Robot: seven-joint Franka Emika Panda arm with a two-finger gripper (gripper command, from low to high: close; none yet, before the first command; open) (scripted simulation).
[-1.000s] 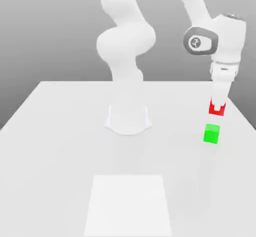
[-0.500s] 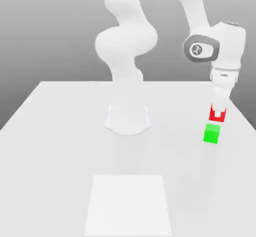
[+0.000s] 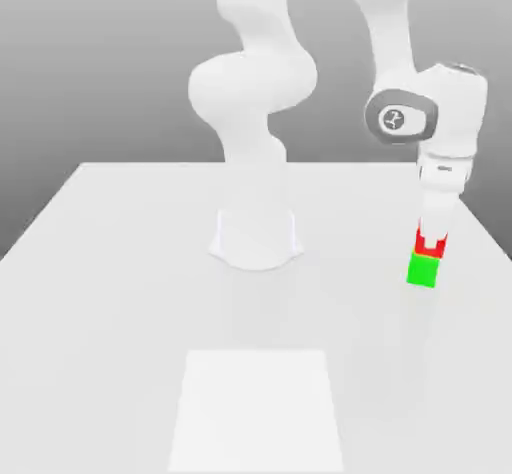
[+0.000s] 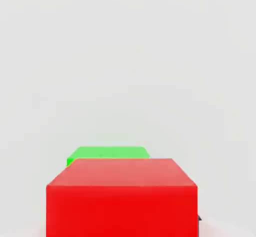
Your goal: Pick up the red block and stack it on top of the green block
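Jaws (image 3: 430,245): closed on the red block, one finger on each side of it, low on the right side of the exterior view; the white fingers hang straight down from the hand.
Red block (image 3: 430,246): held in the jaws, upright, right above the green block. In the exterior view its lower edge meets the green top with no gap that I can make out; whether it bears on it or hangs just clear, I cannot tell.
Red block, hand view (image 4: 121,196): fills the lower middle of the frame, its top face level.
Green block (image 3: 424,271): on the bench at the right of the exterior view, below the red block; its square front face shows in full.
Green block, hand view (image 4: 107,153): a thin strip shows past the far edge of the red block, so the two are close to lined up, with a slight offset along that line.
Bench (image 3: 130,302): white and flat, with a paler square patch in the lower middle of the exterior view.
Arm base (image 3: 256,237): centre of the exterior view, well apart from both blocks.
Done, by my reading: pick-up and carry over the green block.
Left: settle the red block fully if not yet down, open the jaws, lift clear without nudging the stack.
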